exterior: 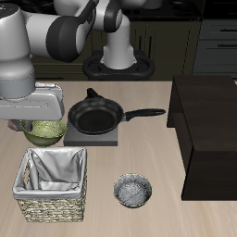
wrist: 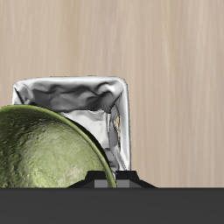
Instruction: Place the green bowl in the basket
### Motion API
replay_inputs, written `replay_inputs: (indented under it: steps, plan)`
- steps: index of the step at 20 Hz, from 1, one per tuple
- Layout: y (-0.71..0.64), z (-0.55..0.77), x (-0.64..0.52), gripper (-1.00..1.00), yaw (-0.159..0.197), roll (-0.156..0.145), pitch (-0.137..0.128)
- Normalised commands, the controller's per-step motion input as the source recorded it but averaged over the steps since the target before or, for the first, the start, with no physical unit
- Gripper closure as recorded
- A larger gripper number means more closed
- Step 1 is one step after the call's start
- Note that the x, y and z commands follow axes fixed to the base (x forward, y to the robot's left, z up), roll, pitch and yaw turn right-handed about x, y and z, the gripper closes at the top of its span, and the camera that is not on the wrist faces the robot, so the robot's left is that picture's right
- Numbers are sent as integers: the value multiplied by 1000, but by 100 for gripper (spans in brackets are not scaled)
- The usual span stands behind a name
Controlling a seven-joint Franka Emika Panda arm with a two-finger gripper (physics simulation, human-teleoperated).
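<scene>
The olive-green bowl (exterior: pixel 39 132) hangs in my gripper (exterior: pixel 35 122), lifted off the table just behind the basket's back rim. The gripper is shut on the bowl's rim. The square wicker basket (exterior: pixel 51 205) with its grey-white cloth lining stands near the table's front edge, with nothing in it. In the wrist view the green bowl (wrist: pixel 44 156) shows large and close, held at its rim by my gripper (wrist: pixel 105 181). It partly covers the basket (wrist: pixel 128 114) below, whose creased lining is visible.
A grey-blue speckled bowl (exterior: pixel 132 191) sits beside the basket near the front edge. A black frying pan (exterior: pixel 95 116) rests on a grey square plate (exterior: pixel 93 136) next to the held bowl. A dark cabinet block (exterior: pixel 208 130) stands on the table's far side from the basket.
</scene>
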Motion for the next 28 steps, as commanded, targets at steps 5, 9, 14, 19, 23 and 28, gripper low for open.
replay_inputs:
  steps: [5, 9, 14, 19, 23, 28]
  plan:
    - [-81, -247, 47, 100, 7, 1, 19]
    - [-57, -213, 82, 100, 9, -20, 15]
    - [72, -293, 71, 100, -4, 0, 28]
    - [263, -318, 57, -100, 59, 25, 25]
    - [121, -232, 4, -100, 34, 7, 32]
    - [54, -36, -52, -100, 3, 40, 5]
